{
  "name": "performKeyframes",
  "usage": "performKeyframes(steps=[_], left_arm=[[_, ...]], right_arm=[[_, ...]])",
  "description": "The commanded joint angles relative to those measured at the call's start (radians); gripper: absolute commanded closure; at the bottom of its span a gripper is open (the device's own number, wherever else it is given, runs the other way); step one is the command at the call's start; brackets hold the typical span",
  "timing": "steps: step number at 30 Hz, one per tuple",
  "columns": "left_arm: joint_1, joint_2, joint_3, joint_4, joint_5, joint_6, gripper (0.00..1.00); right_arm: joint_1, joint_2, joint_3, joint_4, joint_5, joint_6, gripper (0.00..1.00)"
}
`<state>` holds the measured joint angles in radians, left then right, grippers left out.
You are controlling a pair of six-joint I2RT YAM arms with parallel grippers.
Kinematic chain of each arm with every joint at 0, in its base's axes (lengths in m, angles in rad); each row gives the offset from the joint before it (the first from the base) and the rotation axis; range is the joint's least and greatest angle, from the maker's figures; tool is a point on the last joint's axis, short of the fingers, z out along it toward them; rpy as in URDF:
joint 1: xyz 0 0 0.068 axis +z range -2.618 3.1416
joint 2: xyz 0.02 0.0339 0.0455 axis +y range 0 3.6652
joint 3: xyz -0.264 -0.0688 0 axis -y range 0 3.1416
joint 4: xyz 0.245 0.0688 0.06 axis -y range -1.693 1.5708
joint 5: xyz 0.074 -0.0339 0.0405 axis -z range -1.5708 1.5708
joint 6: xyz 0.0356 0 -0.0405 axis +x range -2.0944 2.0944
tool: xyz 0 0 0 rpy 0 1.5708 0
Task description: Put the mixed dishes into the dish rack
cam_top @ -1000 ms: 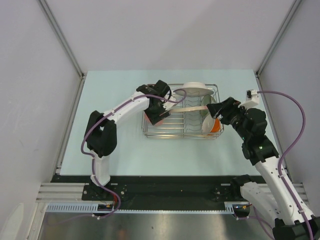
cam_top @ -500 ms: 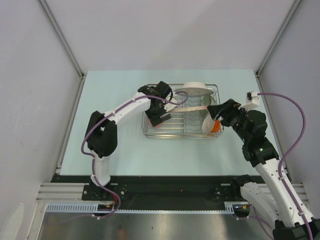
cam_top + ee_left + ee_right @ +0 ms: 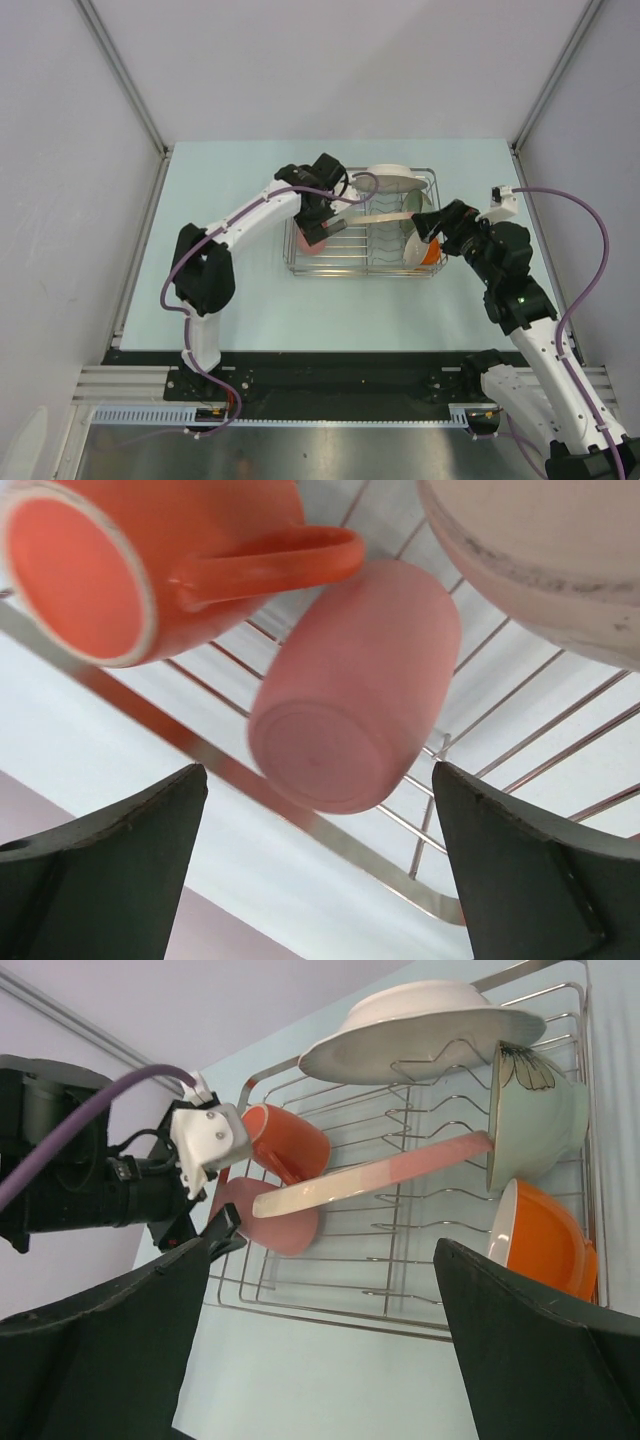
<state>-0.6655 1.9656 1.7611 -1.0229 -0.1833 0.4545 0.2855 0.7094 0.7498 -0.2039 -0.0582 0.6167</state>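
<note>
The dish rack (image 3: 350, 268) stands mid-table. In it are the large whitish plate (image 3: 388, 180) at the back, the pink plate (image 3: 385, 217) on edge, the pale green bowl (image 3: 535, 1110) and the orange bowl (image 3: 545, 1240) at the right end. The orange-handled mug (image 3: 150, 560) and the pink tumbler (image 3: 350, 690) lie on the wires at the left end. My left gripper (image 3: 314, 220) is open and empty, just above and behind the tumbler's base. My right gripper (image 3: 432, 228) is open and empty at the rack's right end. The small white bowl is hidden.
The pale blue table (image 3: 230, 300) reaches grey side walls with metal posts (image 3: 140, 110). The left arm's purple cable (image 3: 360, 190) loops over the rack's back left. The rack's left end rail runs between my left fingers.
My left gripper has drawn back slightly from the rack's left end, and the pink tumbler shows below it. My right arm has edged a little toward the rack.
</note>
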Motion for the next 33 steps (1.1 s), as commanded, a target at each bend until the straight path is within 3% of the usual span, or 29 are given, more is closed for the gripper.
performKeyframes(steps=[1, 9, 15, 18, 22, 28, 33], left_arm=[[-0.008, -0.062, 0.090, -0.008, -0.039, 0.013, 0.00], [0.006, -0.126, 0.093, -0.037, 0.033, -0.010, 0.00], [0.063, -0.250, 0.061, 0.136, 0.033, -0.138, 0.00], [0.127, -0.330, 0.035, 0.196, 0.108, -0.226, 0.00], [0.205, -0.434, -0.132, 0.285, 0.200, -0.286, 0.00], [0.253, -0.612, -0.421, 0.437, 0.194, -0.299, 0.00], [0.325, -0.640, -0.491, 0.460, 0.265, -0.339, 0.00]], right_arm=[[-0.002, -0.013, -0.004, 0.006, 0.026, -0.025, 0.00], [0.001, -0.021, 0.003, -0.054, 0.093, -0.098, 0.00], [0.047, 0.012, 0.023, -0.132, 0.162, -0.210, 0.00], [0.099, 0.022, 0.049, -0.134, 0.181, -0.258, 0.00], [0.118, 0.024, 0.056, -0.126, 0.192, -0.261, 0.00], [0.126, 0.009, 0.057, -0.115, 0.179, -0.282, 0.00], [0.133, 0.035, 0.072, -0.133, 0.199, -0.304, 0.00]])
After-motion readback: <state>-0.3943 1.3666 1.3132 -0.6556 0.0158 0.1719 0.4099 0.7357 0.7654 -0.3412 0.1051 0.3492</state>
